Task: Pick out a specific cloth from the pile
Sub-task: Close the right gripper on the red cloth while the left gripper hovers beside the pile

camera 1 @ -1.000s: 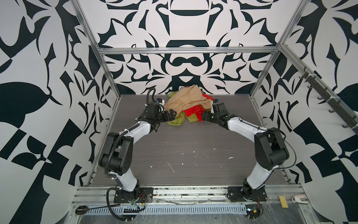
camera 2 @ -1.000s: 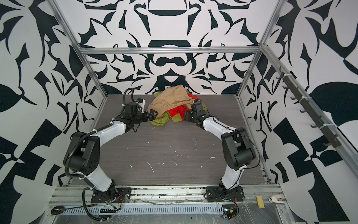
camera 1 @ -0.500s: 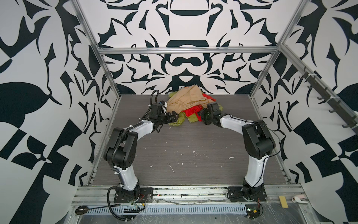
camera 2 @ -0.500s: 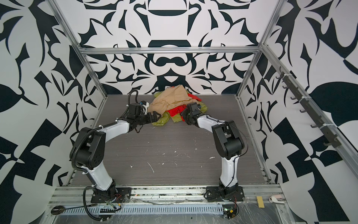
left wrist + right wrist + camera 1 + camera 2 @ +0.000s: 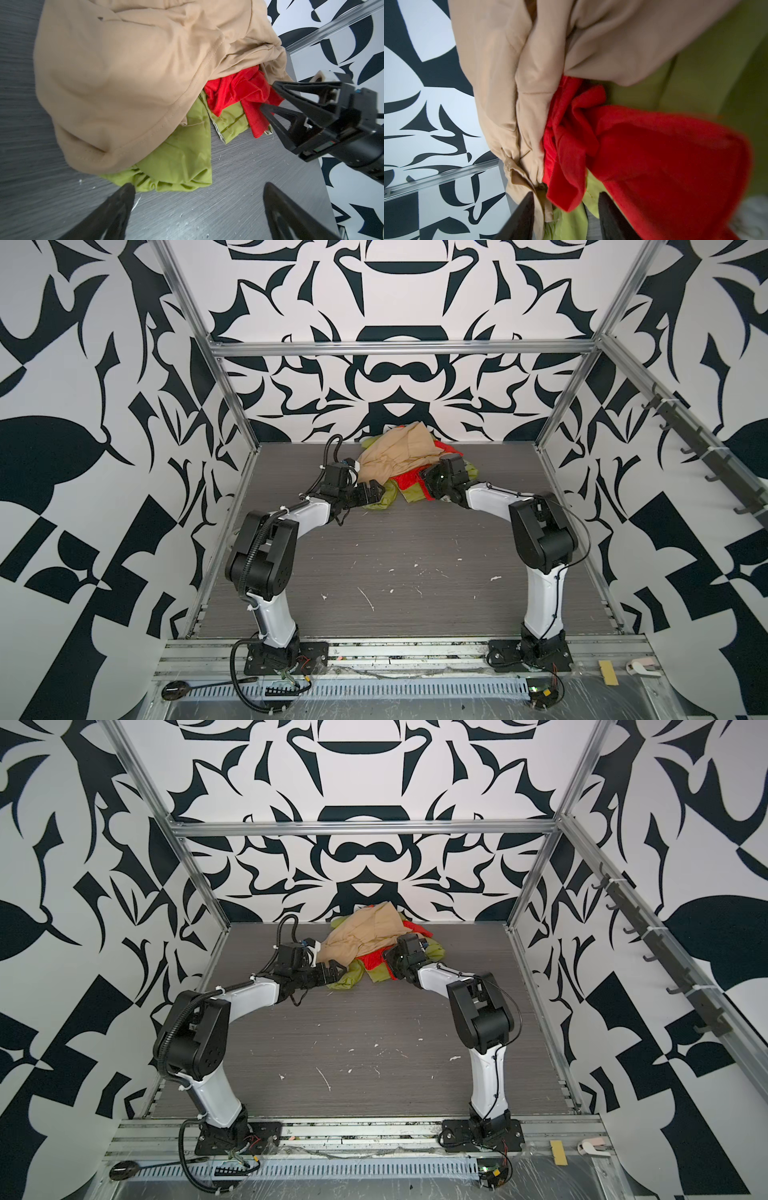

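Narrower than a second ago, right fingers (image 5: pixel 280 88) bracket a fold of the cloth (image 5: pixel 234 91) at the pile (image 5: pixel 399 452) 5 o'clock edge; grip unclear. Wide-open left fingers (image 5: pixel 120 207) hold nothing.

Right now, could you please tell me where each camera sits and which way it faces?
Top views: high in front, looking down toward the back wall; both show the left arm, right arm and pile.
Left wrist: on the left arm, facing the pile; open left fingers in the foreground, right fingers at the red cloth.
Right wrist: on the right arm, close on a red fold between the right fingers.
Shared: both wrist views show red under the tan cloth.
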